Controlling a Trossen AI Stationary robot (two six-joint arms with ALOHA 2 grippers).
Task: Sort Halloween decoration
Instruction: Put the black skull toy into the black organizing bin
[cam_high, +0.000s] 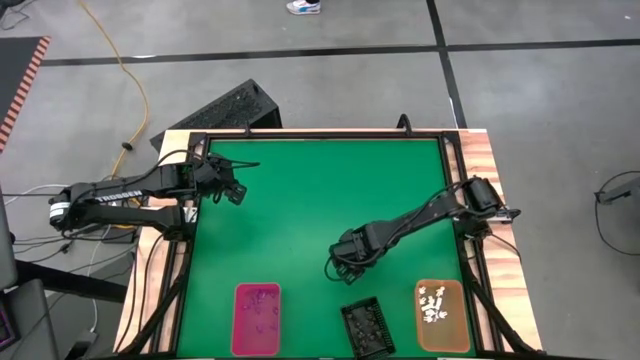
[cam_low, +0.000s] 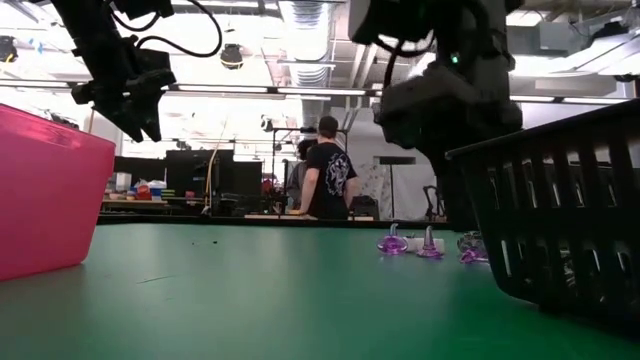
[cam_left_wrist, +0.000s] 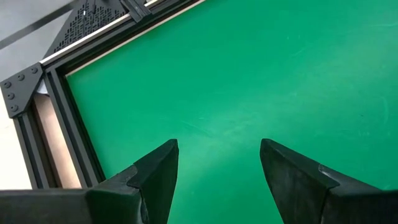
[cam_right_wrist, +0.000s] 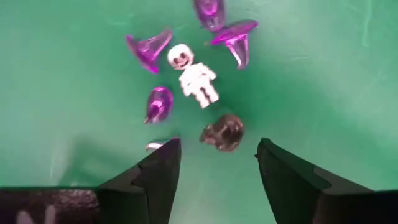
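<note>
Nearest the lens in the right wrist view, the right gripper (cam_right_wrist: 217, 163) hangs just above the green worktop (cam_high: 300, 200) with its fingers spread wide and nothing between them; a small dark trinket (cam_right_wrist: 222, 132) lies just ahead of the gap. Beyond it sits a white skeleton figure (cam_right_wrist: 191, 74) lying flat, its long axis slanting, skull pointing away from the gripper and legs toward it. Around it lie purple pieces (cam_right_wrist: 149, 48), two of them witch-hat shapes tipped on their sides with points aimed different ways. From above, this cluster sits near the worktop's middle, under the right gripper, just beyond the black tray (cam_high: 366, 326). The orange tray (cam_high: 441, 317) already holds several white pieces, and the pink tray (cam_high: 257, 319) some faint purple ones, so sorting looks well underway, with this small heap left. The left gripper (cam_left_wrist: 219, 163) waits open and empty near the far left corner.
</note>
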